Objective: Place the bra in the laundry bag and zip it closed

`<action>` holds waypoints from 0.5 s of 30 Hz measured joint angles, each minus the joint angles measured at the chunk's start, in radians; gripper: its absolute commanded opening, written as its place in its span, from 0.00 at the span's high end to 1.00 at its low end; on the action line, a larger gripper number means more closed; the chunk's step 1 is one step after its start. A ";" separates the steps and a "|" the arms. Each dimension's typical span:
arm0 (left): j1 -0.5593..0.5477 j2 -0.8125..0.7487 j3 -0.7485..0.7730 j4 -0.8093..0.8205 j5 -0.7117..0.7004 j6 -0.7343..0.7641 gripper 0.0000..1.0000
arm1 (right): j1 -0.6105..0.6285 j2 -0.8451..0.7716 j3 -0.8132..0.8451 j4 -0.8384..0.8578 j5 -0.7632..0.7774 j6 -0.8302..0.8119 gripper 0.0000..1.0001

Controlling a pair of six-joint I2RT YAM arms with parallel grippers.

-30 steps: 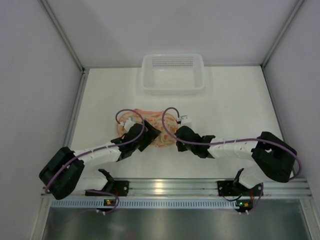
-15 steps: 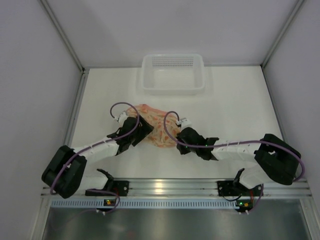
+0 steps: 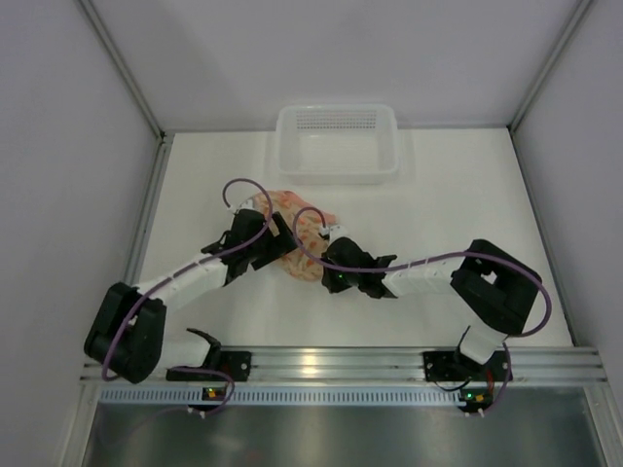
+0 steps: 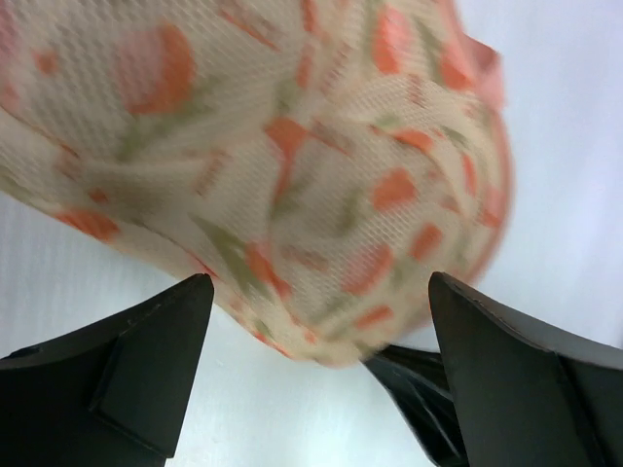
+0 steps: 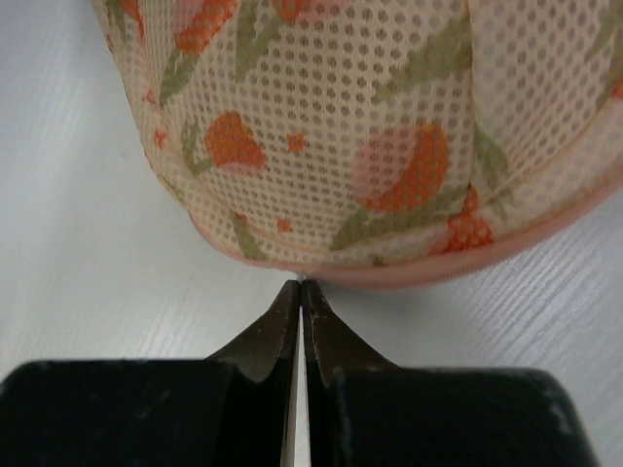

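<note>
Bag [image 3: 302, 258] lies mid-surface [image 3: 438, 204], on the near side of the basket [image 3: 336, 146] — left claw [image 4: 319, 287] spread wide at its left side, right claw [image 5: 301, 287] pressed together, tips at the coral trim on its right.

Laundry bag [image 3: 290, 202] on table [image 3: 458, 214], before basket [image 3: 336, 171]

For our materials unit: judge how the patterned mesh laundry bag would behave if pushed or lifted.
The laundry bag is perforated mesh, so probably light and yielding. It is limp and creased, so it likely flops rather than springing back. On the smooth white table it may slide when pushed.
</note>
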 measured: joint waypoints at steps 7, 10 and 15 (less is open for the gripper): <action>-0.027 -0.259 -0.077 -0.014 0.000 -0.163 0.01 | 0.000 0.019 0.018 0.006 -0.001 0.010 1.00; -0.073 -0.272 -0.105 0.003 -0.046 -0.256 0.01 | 0.000 0.019 0.018 0.007 -0.011 0.010 1.00; -0.153 -0.220 -0.195 0.090 -0.089 -0.415 0.02 | 0.000 0.019 0.018 0.008 -0.019 0.010 1.00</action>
